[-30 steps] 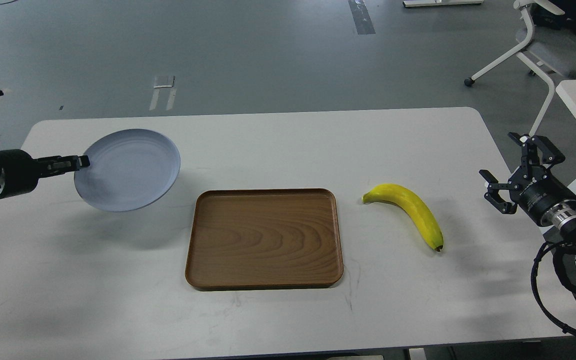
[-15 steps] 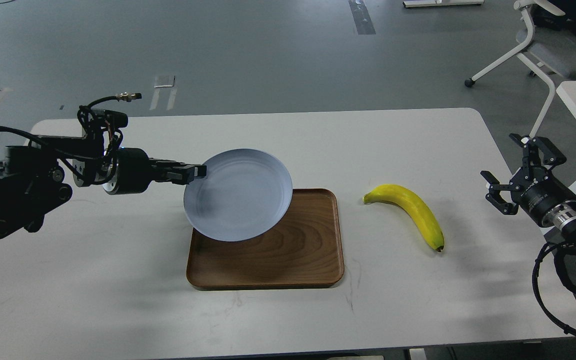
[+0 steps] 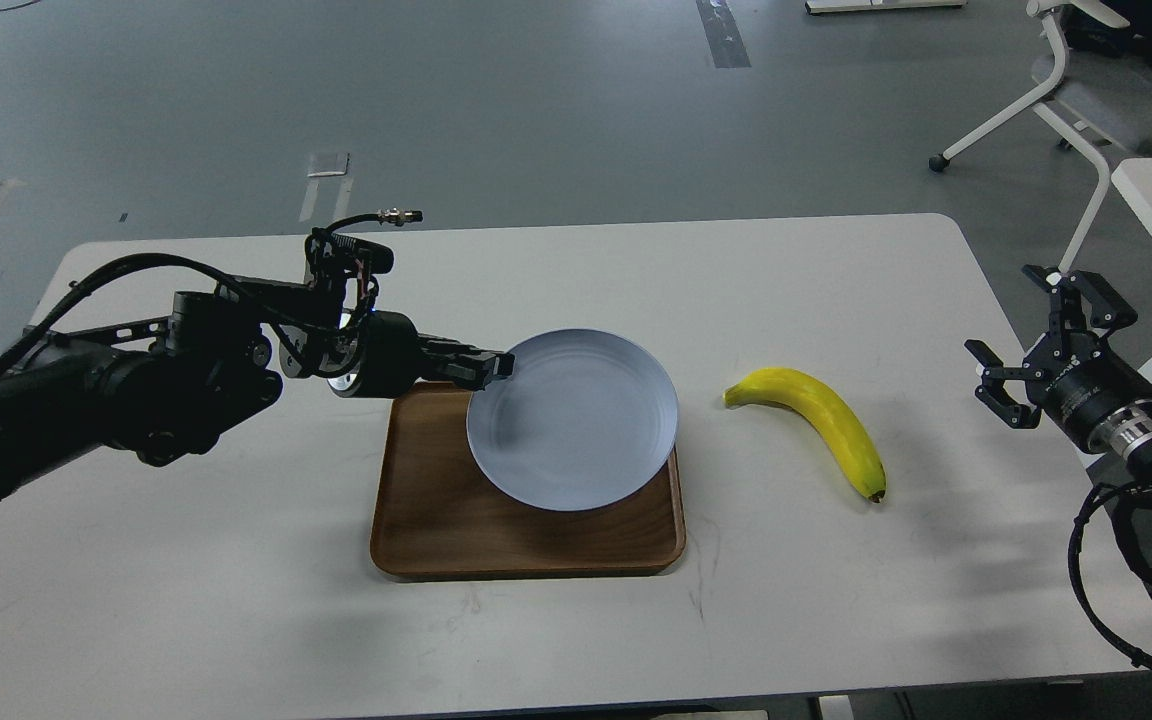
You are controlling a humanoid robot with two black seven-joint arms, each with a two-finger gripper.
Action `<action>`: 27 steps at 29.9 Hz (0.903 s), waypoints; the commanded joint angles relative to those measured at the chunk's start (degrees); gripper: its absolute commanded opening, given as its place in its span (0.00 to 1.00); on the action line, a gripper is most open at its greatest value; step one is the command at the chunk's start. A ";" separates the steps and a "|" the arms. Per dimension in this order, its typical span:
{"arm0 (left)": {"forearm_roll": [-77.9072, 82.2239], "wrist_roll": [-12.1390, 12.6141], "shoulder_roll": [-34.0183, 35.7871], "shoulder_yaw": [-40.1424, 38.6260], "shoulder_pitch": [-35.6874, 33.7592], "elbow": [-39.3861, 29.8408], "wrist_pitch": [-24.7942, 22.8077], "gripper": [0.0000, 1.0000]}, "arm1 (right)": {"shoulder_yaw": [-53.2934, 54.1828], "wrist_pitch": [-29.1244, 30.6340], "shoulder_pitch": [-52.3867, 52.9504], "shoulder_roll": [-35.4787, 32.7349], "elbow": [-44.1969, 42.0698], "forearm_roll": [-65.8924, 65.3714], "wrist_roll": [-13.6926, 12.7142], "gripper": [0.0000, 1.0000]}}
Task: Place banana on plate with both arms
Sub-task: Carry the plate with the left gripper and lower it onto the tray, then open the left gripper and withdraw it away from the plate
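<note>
Nearest you on the worktop point(image 3: 236, 600) sits the brown wooden tray point(image 3: 436, 520), rectangular with rounded corners and a low raised rim; nothing lies flat in it. Above its right half you see the plate point(image 3: 576, 425), round, shallow, pale grey-blue with faint concentric rings. It carries nothing, and its right edge reaches just past the tray's right rim. The shadow it casts on the wood suggests it is lifted clear of the tray. Your left gripper point(image 3: 496, 366) has its jaws clamped on the plate's left rim, the arm reaching in from the left above the worktop.

To the right of the tray, apart from it and the plate, lies the banana point(image 3: 826, 425), flat on the worktop: bright yellow, curved, its greenish stem toward the plate and its dark tip toward you.

Farther right, near the worktop's edge, your right gripper point(image 3: 1021, 355) hangs with its jaws apart, holding nothing, well clear of the banana.
</note>
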 commanded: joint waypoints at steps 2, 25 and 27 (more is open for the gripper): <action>1.69 -0.01 -2.88 0.45 0.54 2.43 0.09 0.00 | 0.04 0.00 -0.01 -0.66 0.01 -0.01 0.00 1.00; 0.90 -0.01 -5.88 3.97 1.16 8.67 0.53 0.96 | -0.04 0.00 -0.18 -0.57 0.01 -0.01 0.00 1.00; 0.81 -0.01 -5.70 3.88 1.16 8.67 0.53 0.96 | -0.04 0.00 -0.10 -0.57 0.01 -0.10 0.00 1.00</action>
